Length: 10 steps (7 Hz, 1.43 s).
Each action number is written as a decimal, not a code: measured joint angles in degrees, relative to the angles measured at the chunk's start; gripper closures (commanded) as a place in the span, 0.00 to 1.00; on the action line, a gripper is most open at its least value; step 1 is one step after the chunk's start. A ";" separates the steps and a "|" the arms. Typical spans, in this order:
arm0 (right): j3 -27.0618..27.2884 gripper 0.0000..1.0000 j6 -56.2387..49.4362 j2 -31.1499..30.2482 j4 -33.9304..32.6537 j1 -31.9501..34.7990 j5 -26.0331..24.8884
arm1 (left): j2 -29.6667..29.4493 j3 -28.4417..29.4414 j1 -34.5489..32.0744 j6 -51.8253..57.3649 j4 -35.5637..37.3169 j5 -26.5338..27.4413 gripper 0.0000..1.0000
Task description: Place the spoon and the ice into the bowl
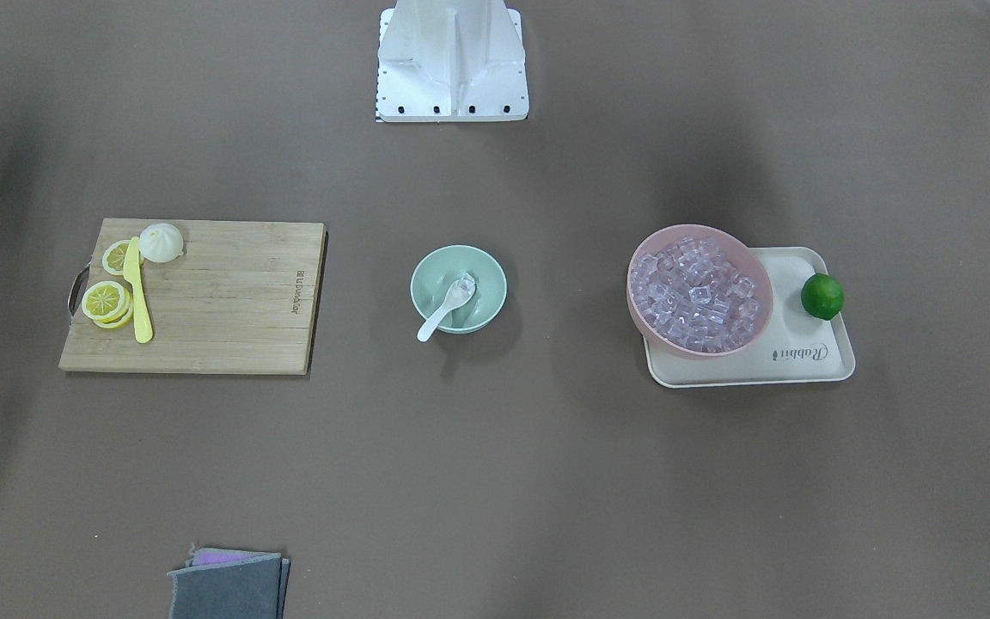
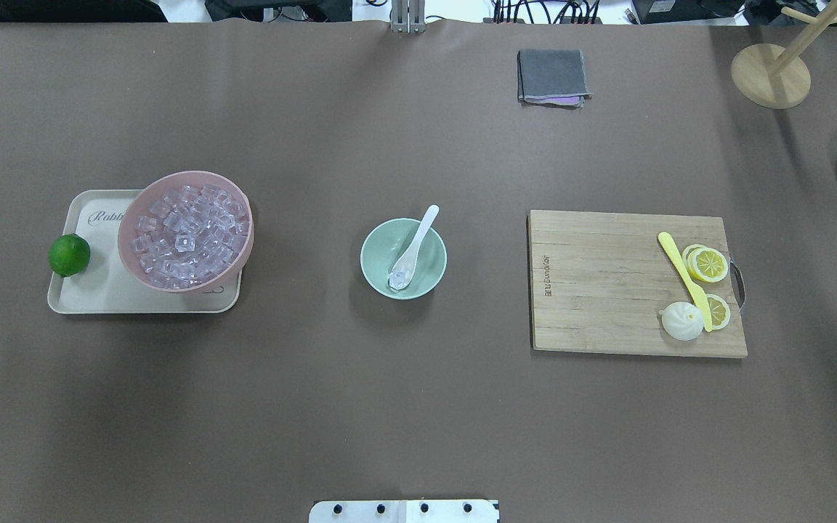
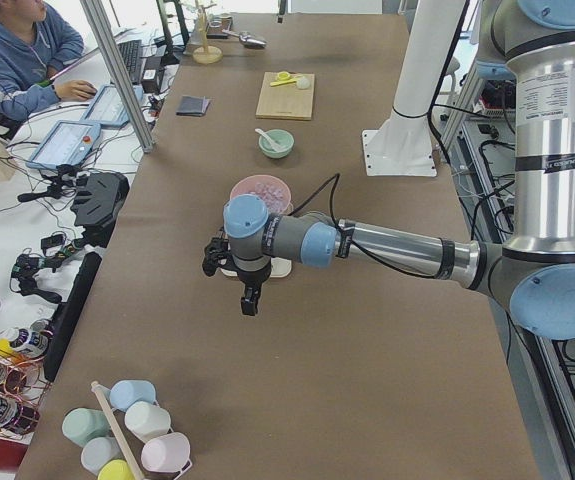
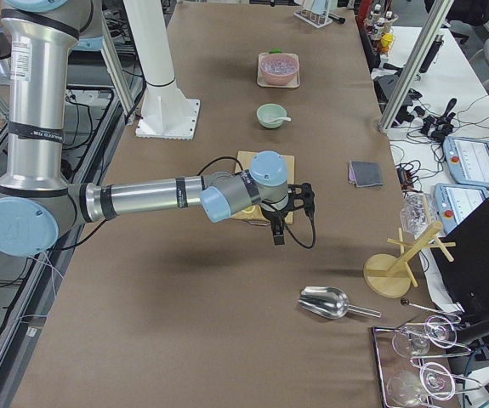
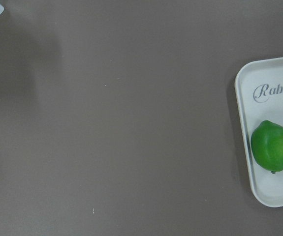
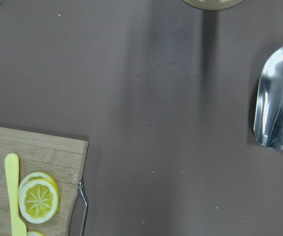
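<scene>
One spoon (image 2: 413, 247) and one ice cube (image 2: 399, 278) lie in the one mint bowl (image 2: 370, 256).
We see the spoon's handle jutting over the bowl's rim, the cube in its scoop; one pink bowl (image 2: 130, 218) heaped with cubes stands on the robot's left of the bowl, one cutting board (image 2: 600, 290) on its right; the left gripper (image 3: 250, 305) and right gripper (image 4: 278, 236) hang well away from the bowl; we cannot tell their opening.

Silver arm tubes (image 3: 397, 250), pale-blue joint caps (image 3: 245, 215), seemingly black cables (image 3: 319, 192).
</scene>
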 measured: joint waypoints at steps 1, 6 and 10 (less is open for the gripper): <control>-0.02 0.00 -0.05 -0.23 0.11 0.03 0.05 | 0.37 0.13 -0.30 1.11 0.05 -0.38 0.02; 0.04 0.00 -0.07 -0.78 0.50 0.06 0.09 | 2.53 1.72 -5.18 1.67 0.17 -12.37 0.02; -0.23 0.00 -1.13 -1.35 0.23 0.24 0.36 | 3.24 1.87 -6.15 1.53 0.10 -7.79 0.02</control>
